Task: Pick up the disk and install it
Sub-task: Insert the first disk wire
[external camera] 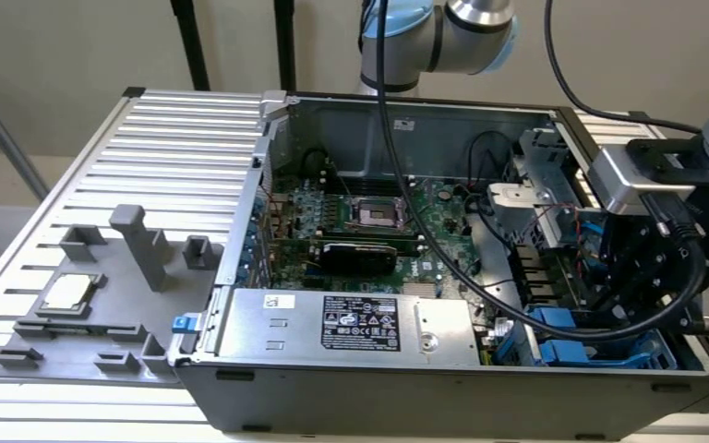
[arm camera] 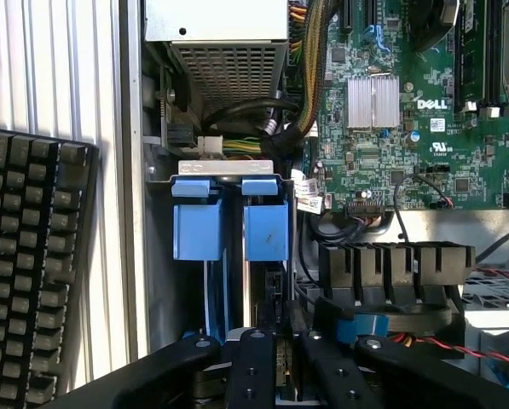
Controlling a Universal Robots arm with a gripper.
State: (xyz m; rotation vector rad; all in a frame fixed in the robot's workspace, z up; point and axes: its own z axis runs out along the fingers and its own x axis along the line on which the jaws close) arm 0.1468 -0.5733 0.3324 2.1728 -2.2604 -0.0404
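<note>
The hand [arm camera: 275, 362], low in the frame, is closed on the disk [arm camera: 254, 298], holding it on its edge so it can slide down between the blue holders [arm camera: 228, 226] in the computer box [external camera: 453, 388]

I'm working in a robotics lab: an opened computer case [external camera: 453, 277] on a slatted metal table [external camera: 170, 138], grey fixture block [external camera: 96, 305] alongside.
</note>
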